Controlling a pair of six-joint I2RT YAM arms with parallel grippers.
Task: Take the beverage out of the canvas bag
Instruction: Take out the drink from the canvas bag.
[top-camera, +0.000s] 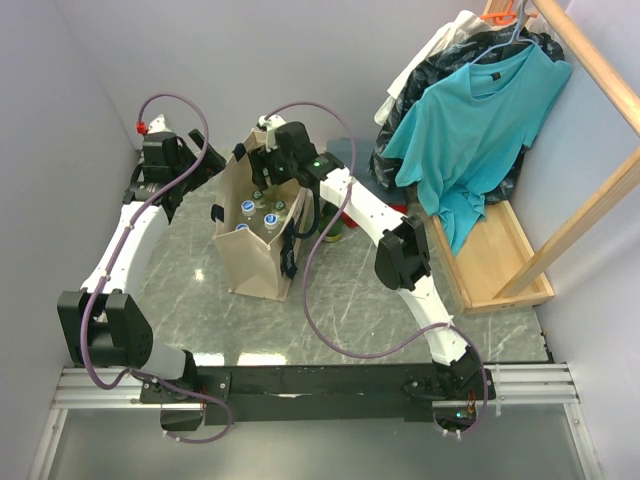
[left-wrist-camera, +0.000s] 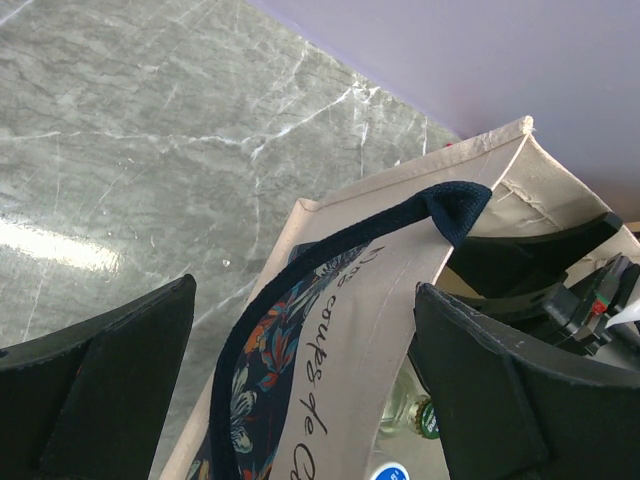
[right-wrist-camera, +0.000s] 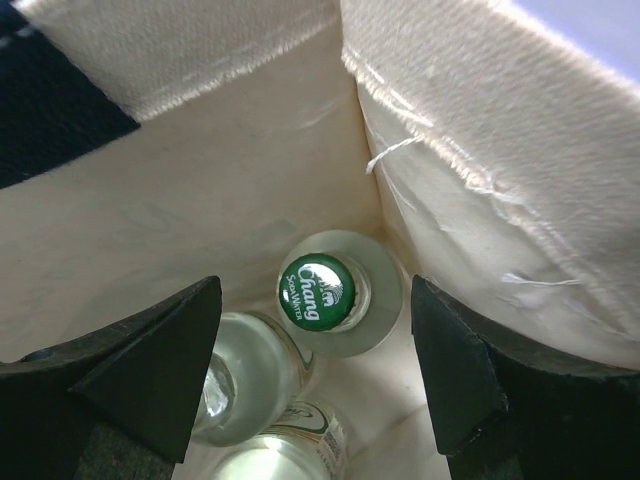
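Note:
The beige canvas bag (top-camera: 250, 262) stands upright mid-table with several capped bottles (top-camera: 262, 215) inside. My right gripper (top-camera: 268, 165) reaches down into its far end. In the right wrist view it (right-wrist-camera: 315, 370) is open, and a clear glass beverage bottle with a green Chang cap (right-wrist-camera: 317, 290) stands in the bag's corner between and below its fingers (right-wrist-camera: 150, 370), untouched. Two more glass bottles (right-wrist-camera: 240, 385) lean beside it. My left gripper (left-wrist-camera: 305, 385) is open and outside the bag, just left of its printed side wall (left-wrist-camera: 350, 330) and dark strap (left-wrist-camera: 300, 270); a green cap (left-wrist-camera: 428, 415) shows inside.
A teal T-shirt (top-camera: 470, 120) hangs on a wooden rack (top-camera: 500, 265) at the right, over dark clothes. A green and red item (top-camera: 340, 228) stands on the table behind the right arm. Purple walls close in at the left and back.

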